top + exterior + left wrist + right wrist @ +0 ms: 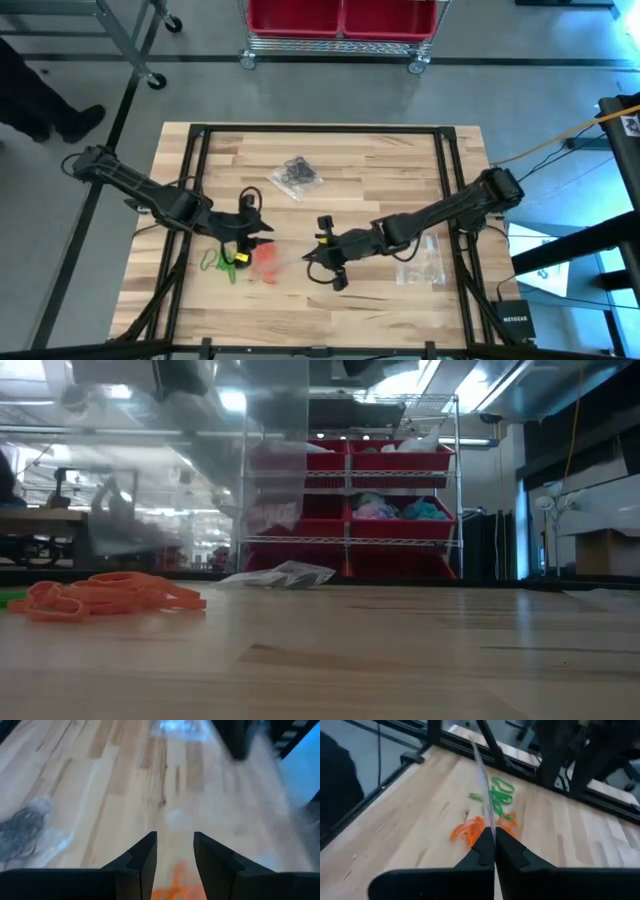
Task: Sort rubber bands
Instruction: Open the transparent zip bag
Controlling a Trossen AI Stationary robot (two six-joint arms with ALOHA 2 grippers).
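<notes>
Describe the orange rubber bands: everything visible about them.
The orange rubber bands are thin, bright orange-red elastic loops, tangled into a loose, flat pile on the wooden table. They lie beside the green rubber bands, between the two grippers. The low view shows overlapping loops resting on the wood. Neither gripper visibly grips them.

Two arms (pixel 150 195), three clear bags (pixel 296 177), and two rubber-band piles (pixel 265 262), orange and green.

"NETGEAR" on small black box (pixel 515 318) beside table
</notes>
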